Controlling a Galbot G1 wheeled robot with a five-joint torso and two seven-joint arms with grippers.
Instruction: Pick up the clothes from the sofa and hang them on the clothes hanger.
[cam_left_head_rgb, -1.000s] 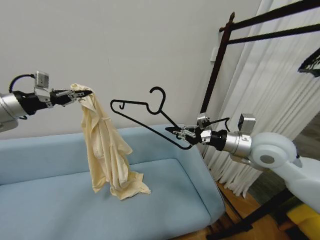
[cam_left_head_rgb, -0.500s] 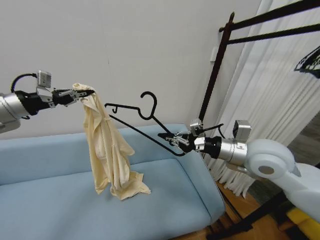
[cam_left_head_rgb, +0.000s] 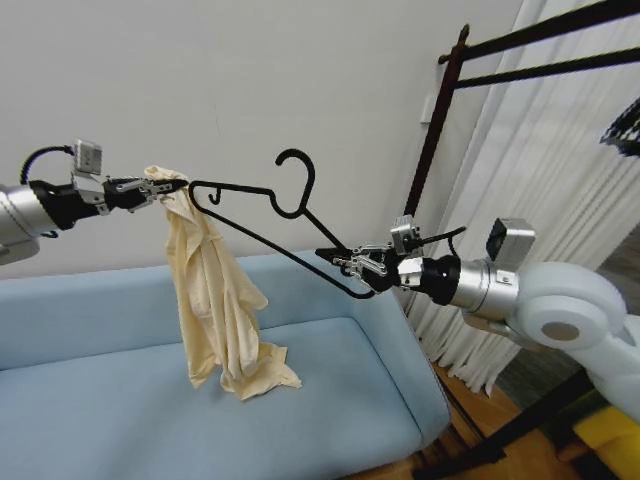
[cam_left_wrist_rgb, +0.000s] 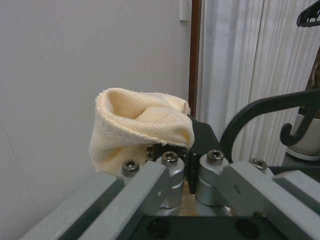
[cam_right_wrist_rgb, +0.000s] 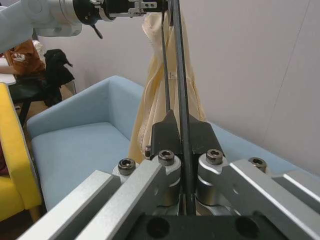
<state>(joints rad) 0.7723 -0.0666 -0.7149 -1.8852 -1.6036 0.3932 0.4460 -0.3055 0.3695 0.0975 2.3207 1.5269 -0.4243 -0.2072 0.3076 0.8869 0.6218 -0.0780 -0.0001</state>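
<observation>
A cream-coloured garment hangs in the air above the light blue sofa, its lower hem resting on the seat. My left gripper is shut on the garment's top edge. My right gripper is shut on the lower corner of a black hanger, its bar clamped between the jaws. The hanger's far arm tip reaches the garment's top beside the left gripper. In the right wrist view the garment hangs just behind the hanger.
A dark clothes rack stands at the right in front of white curtains, with another hanger on it. A white wall is behind the sofa. A yellow chair stands off beyond the sofa in the right wrist view.
My right gripper has carried the hanger left and tilted it, so its far arm tip now reaches the garment's top by the left gripper. The left arm and garment stayed put.
</observation>
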